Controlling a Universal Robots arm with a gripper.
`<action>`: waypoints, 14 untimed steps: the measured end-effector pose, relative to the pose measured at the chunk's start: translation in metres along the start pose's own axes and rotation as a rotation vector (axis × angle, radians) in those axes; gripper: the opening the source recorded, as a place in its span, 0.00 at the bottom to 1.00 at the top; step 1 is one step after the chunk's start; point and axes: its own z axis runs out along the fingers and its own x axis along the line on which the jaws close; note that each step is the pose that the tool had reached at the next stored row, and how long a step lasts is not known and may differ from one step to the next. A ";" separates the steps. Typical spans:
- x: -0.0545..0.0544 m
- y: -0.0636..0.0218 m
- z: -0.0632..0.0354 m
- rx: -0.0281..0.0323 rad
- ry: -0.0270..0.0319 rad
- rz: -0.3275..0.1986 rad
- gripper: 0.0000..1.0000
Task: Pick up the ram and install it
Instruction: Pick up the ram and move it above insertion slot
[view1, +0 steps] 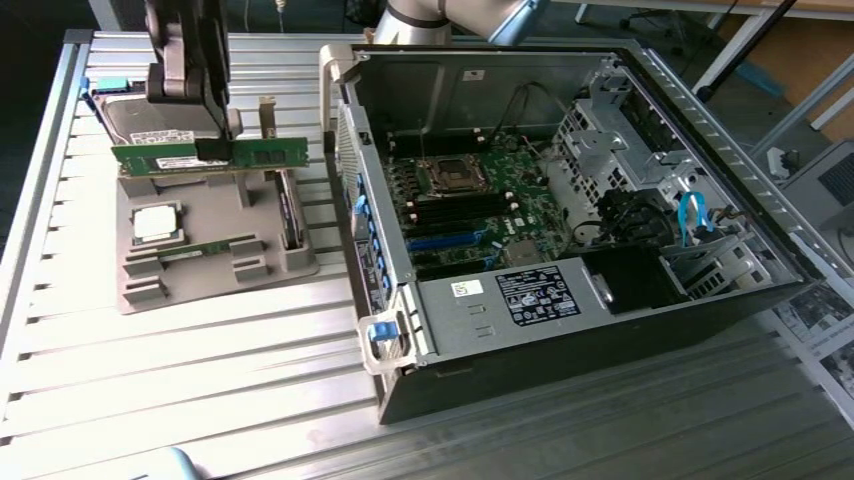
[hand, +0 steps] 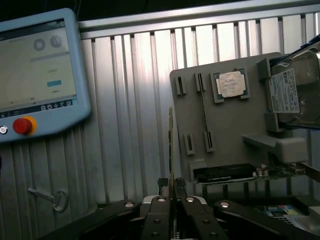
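The ribbed aluminium table (view1: 200, 370) has broad bare slats along the near side. On the exterior view's right lies the black steel case (view1: 534, 330), its open side up. Its sheet-metal rim frames the green board (view1: 501, 170), and the room above the board is clear. Cables and a drive cage crowd the end toward the exterior view's right. A narrow strip of slats separates the case from the matte grey moulded tray (view1: 214, 275), which has squared ridges and pockets. At its far end rests a silver drive (view1: 134, 115), and a square metal CPU (view1: 156, 222) sits in a pocket. A rounded pale-blue pendant (hand: 35, 75) lies on the slats beside the tray. The black gripper (view1: 214, 148) hangs over the tray's far half, its fingers pinched narrow on the top edge of the ram (view1: 167, 158). The ram is a thin, flat green stick held level and long-side-on, well above the tray. In the wrist view it stands edge-on between the fingers.
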 end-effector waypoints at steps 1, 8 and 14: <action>0.000 -0.0009 0.0000 0.0000 0.0002 0.000 0.14; -0.001 -0.0069 -0.0001 0.0000 0.0009 0.000 0.14; -0.001 -0.0115 -0.0002 0.0000 0.0013 0.000 0.14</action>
